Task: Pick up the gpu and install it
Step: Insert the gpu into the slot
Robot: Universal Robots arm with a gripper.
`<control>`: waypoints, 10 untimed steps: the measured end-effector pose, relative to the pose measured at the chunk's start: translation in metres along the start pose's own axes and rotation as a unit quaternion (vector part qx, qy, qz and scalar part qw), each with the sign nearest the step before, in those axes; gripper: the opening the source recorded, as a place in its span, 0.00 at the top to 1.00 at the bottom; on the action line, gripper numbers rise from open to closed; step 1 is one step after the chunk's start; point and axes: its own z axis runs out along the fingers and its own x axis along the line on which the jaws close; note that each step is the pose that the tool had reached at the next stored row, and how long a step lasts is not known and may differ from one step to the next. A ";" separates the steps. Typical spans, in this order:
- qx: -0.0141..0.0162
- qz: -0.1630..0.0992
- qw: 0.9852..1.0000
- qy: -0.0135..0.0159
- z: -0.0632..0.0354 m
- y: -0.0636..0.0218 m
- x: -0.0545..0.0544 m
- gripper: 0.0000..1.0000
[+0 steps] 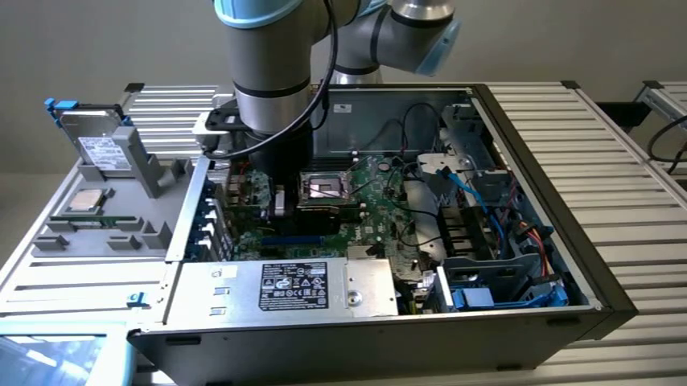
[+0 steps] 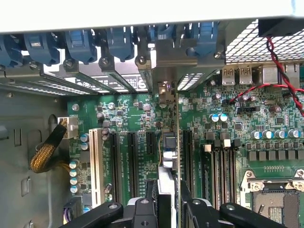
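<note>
Robot claw (image 2: 166, 190) clenched on the gpu (image 2: 172, 142), which stands upright and edge-on among the expansion slots of the green motherboard (image 2: 133, 114), its silver bracket toward the rear of the open computer case (image 1: 601, 265).

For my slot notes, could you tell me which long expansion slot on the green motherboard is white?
The outermost slot, nearest the yellow braided cable; the parallel slots beside it are black.

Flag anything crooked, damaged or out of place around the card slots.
Nothing stands out. The gpu stands upright in the gripper, running parallel to the slots beside it. No bent part, loose piece or damage shows on the motherboard.
</note>
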 end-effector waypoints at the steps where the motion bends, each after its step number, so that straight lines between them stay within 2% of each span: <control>1: 0.000 0.000 1.000 0.002 0.0002 0.0001 0.000 0.71; 3: 0.000 0.000 1.000 0.006 0.0005 0.0001 0.000 0.71; 9: 0.000 0.000 1.000 0.006 0.0009 0.0007 -0.001 0.71; 10: 0.001 0.000 1.000 0.007 0.0022 0.0036 -0.003 0.71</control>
